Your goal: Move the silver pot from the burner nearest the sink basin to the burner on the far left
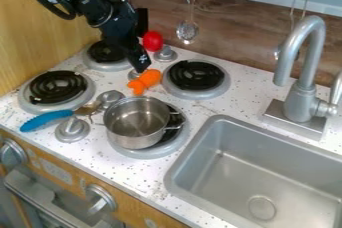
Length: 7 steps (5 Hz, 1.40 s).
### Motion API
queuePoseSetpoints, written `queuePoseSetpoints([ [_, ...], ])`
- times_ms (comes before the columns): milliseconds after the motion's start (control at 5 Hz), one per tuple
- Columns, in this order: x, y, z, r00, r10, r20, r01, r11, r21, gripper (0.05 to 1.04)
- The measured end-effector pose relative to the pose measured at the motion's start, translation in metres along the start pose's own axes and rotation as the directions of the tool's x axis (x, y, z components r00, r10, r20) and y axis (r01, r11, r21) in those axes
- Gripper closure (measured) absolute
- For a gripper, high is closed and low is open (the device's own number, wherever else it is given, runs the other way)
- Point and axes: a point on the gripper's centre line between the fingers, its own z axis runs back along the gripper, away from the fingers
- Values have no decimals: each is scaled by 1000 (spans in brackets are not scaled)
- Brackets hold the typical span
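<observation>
The gripper [140,65] hangs over the back middle of the stove, just above an orange toy [147,79] that lies between the burners; whether they touch I cannot tell. Behind the gripper, to its right, is a red rounded object [153,41] near a grey knob. A metal pot [136,123] stands upright on the front right burner. Left of the pot lies a spoon-like utensil with a blue handle [46,120], its head end towards the pot.
Black coil burners sit at the front left [57,87], back left [107,52] and back right [196,74]. The grey sink [230,165] and tall faucet [304,89] are on the right. Utensils, among them a strainer [187,31], hang at the back wall.
</observation>
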Motion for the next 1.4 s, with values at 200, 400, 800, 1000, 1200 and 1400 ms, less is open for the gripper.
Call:
queuePoseSetpoints([
  [200,3,-6,28,1000,-15,19,14,998,60,82],
  [400,2,-34,51,998,-70,8,69,995,67,82],
  [800,-53,-87,63,943,-321,-85,316,946,-71,82],
  [1000,-77,-110,41,910,-390,-137,357,909,-216,82],
  [1200,-91,-121,24,882,-443,-162,381,871,-310,82],
  [1400,-99,-127,11,850,-501,-162,416,828,-376,82],
])
